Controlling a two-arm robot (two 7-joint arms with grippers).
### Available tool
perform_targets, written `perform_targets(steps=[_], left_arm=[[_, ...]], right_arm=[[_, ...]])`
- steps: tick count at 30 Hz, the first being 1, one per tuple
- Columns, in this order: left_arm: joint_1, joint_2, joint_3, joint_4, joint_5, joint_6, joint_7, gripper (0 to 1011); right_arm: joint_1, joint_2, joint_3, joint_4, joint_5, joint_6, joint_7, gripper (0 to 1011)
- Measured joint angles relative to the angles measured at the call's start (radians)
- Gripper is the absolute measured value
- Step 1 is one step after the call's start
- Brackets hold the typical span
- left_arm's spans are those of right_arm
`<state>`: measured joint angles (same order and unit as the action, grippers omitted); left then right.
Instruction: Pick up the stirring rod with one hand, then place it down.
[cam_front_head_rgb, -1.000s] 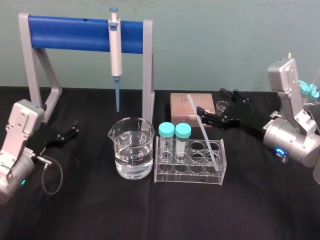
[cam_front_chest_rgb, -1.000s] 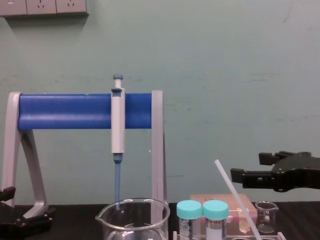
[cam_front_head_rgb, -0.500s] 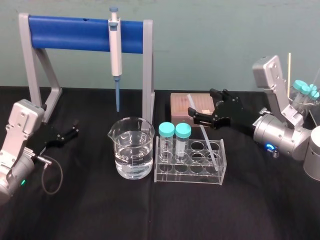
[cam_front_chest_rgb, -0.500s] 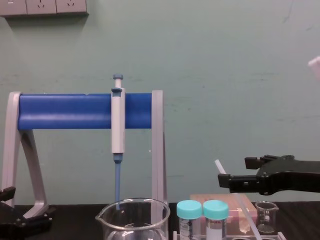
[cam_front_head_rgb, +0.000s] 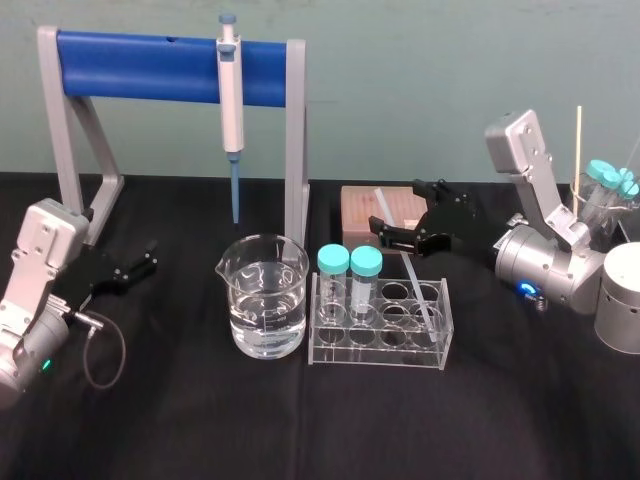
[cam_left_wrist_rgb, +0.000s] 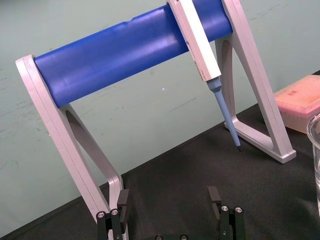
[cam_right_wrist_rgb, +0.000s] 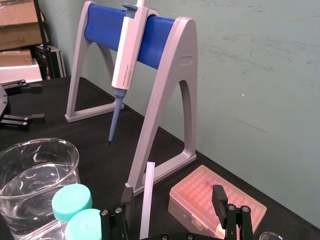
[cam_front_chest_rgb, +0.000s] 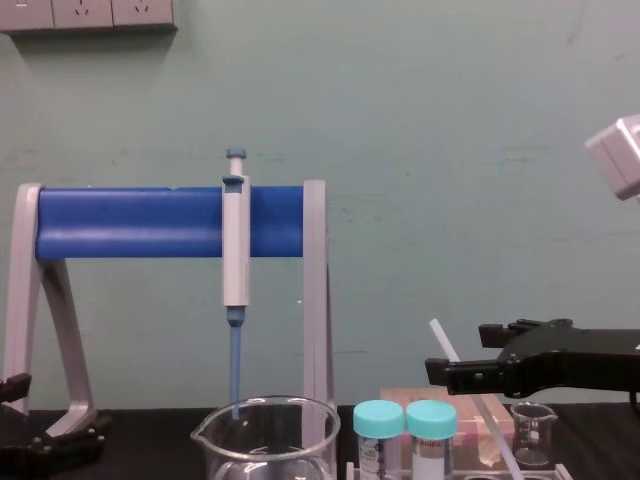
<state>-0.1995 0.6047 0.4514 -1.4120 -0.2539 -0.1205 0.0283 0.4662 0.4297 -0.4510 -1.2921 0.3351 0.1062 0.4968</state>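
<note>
Right pincer (cam_front_head_rgb: 386, 231) open, stirring rod (cam_front_head_rgb: 411, 270) off-centre between fingers (cam_right_wrist_rgb: 218, 197), leaning in rack (cam_front_head_rgb: 378, 355). Centre rod, close gently, lift straight. Left pincer (cam_front_head_rgb: 146, 258) open, parked near surface's left edge.

right gripper (cam_right_wrist_rgb: 171, 196) moved left over 1 s, spread fingers now straddling the stirring rod (cam_right_wrist_rgb: 146, 200)

Head downward, chest level (pipette rack (cam_front_head_rgb: 140, 65) shared)

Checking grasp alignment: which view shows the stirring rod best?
Head view: nearly the whole stirring rod, leaning from the tube rack up between open fingers of the right gripper. Right wrist: its upper end. Chest: side-on, partly crossed by the gripper.
</note>
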Motion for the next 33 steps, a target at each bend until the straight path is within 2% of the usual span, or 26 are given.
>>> perform_targets(steps=[10,20,30,31,33], left_arm=[[0.000,0.000,0.000,0.000,0.000,0.000,0.000,1000],[0.000,0.000,0.000,0.000,0.000,0.000,0.000,1001],[0.000,0.000,0.000,0.000,0.000,0.000,0.000,1000],[0.000,0.000,0.000,0.000,0.000,0.000,0.000,1000],[0.000,0.000,0.000,0.000,0.000,0.000,0.000,1000]], right_arm=[[0.017,-0.019,-0.004,0.022,-0.019,-0.001,0.001,1003],[0.016,-0.018,-0.003,0.021,-0.017,-0.002,0.001,997],[0.015,-0.017,-0.002,0.020,-0.014,-0.002,0.001,788],[0.015,-0.017,-0.002,0.019,-0.014,-0.002,0.001,724],[0.015,-0.017,-0.002,0.019,-0.014,-0.002,0.001,686]])
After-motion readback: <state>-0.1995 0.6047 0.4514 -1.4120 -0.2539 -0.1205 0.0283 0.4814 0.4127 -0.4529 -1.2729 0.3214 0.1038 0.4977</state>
